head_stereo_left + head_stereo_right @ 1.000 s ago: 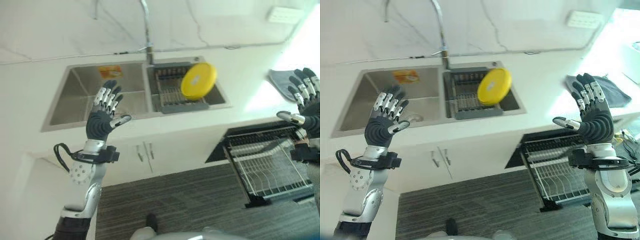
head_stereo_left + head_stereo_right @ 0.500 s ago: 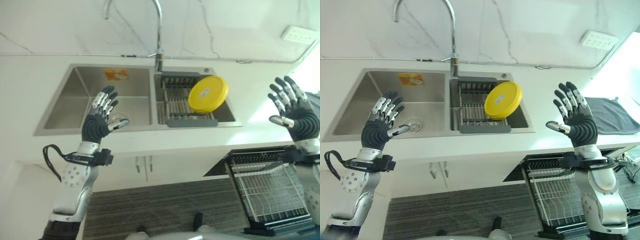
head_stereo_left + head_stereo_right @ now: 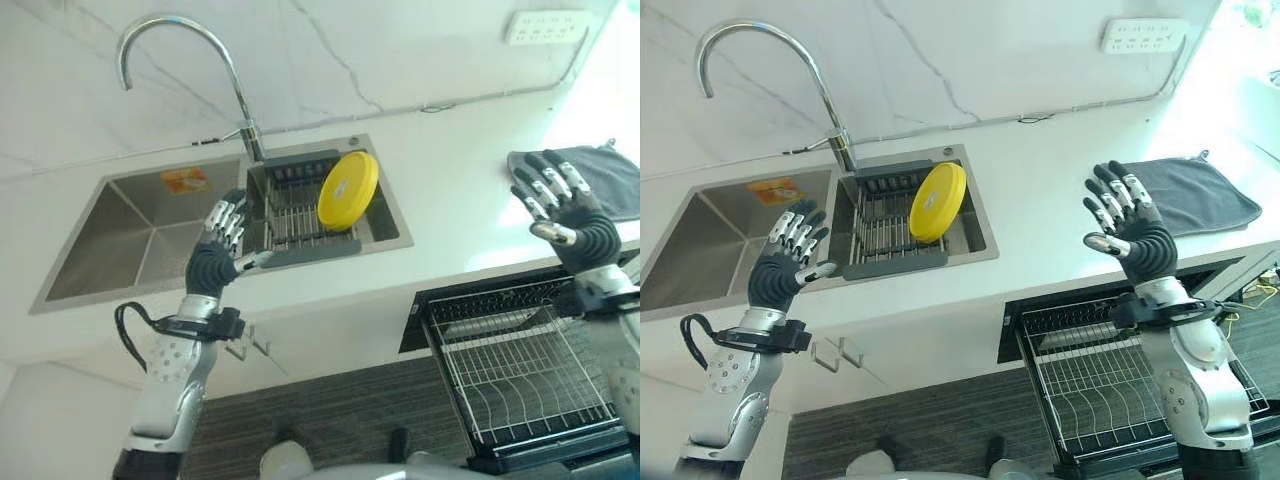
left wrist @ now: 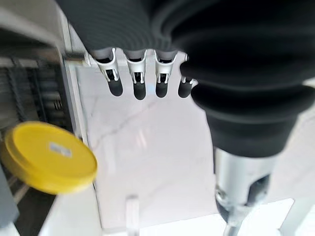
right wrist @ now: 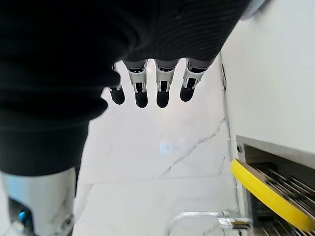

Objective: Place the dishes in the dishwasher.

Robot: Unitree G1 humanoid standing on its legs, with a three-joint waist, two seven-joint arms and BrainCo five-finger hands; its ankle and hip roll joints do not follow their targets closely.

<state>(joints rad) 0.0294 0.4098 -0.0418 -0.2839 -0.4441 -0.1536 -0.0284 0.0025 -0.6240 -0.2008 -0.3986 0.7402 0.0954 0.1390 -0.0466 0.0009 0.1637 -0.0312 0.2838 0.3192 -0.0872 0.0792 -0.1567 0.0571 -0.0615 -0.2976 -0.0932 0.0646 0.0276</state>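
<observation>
A yellow round plate (image 3: 348,189) leans on edge in the dark drying rack (image 3: 300,215) set in the right basin of the steel sink (image 3: 120,235). My left hand (image 3: 217,255) is raised in front of the sink's front edge, left of the rack, fingers straight and holding nothing. My right hand (image 3: 1130,232) hovers open over the white counter, above the pulled-out dishwasher rack (image 3: 1110,375). The plate (image 4: 47,164) shows past the left hand's fingers, and its yellow rim (image 5: 266,194) shows beyond the right hand.
A curved chrome tap (image 3: 190,70) rises behind the sink. A grey cloth (image 3: 1190,195) lies on the counter at the right. A wall socket (image 3: 1145,35) sits at the upper right. Cabinet handles (image 3: 250,345) show below the sink, above a dark striped floor (image 3: 350,410).
The camera has swung, so the whole scene has shifted and tilted. Both hands stay raised and open; the left hand now sits closer to the drying rack. The plate has not moved.
</observation>
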